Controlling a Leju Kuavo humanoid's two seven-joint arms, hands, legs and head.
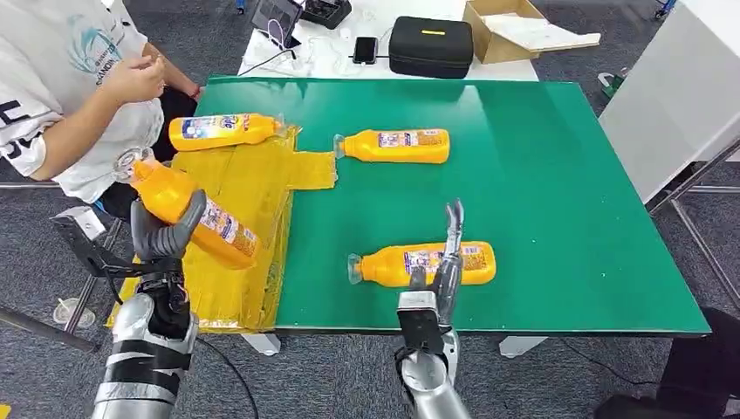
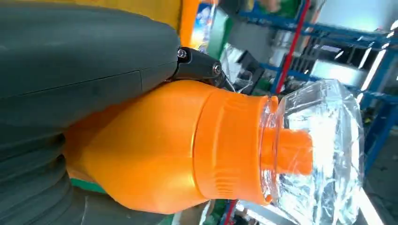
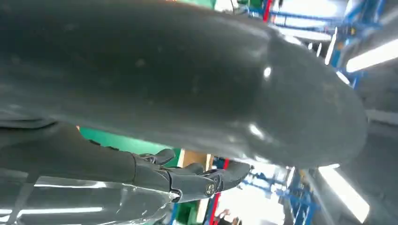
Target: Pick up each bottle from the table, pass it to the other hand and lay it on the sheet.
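Over the yellow sheet (image 1: 253, 188), left hand (image 1: 166, 231) holds bottle (image 1: 196, 214) cap-away, tilted.

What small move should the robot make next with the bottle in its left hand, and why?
Probably lower it and let go: the left hand grips an orange bottle tilted above the yellow sheet, where one bottle already lies. The right hand is open by another bottle.

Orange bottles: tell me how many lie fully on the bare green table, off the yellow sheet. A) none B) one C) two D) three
C: one bottle and another bottle lie on the green table; a third bottle rests at the yellow sheet, and the left hand holds the fourth bottle.
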